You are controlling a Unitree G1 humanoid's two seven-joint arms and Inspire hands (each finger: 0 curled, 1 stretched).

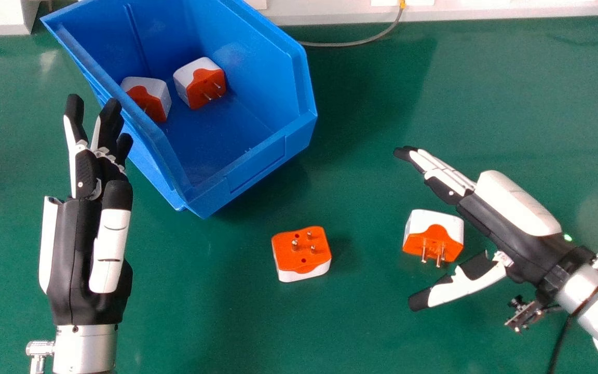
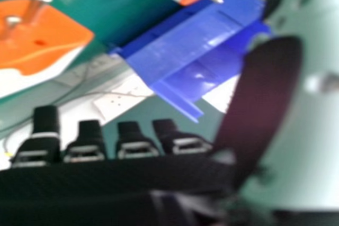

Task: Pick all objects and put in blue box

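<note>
Gripping the right-hand adapter (image 1: 450, 226) on the surface (image 1: 361, 322) seems the step in hand. The right robot hand (image 1: 517, 202) is wide open and empty above it; next it should come down around it and close (minding the pins), then lift toward the blue box (image 1: 257, 171). The left robot hand (image 1: 78, 249), straight-fingered and empty, is beside the box.

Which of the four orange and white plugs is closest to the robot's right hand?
The plug seen between the right hand's thumb and fingers. Another plug is farther left on the table; the other two are in the blue box.
</note>
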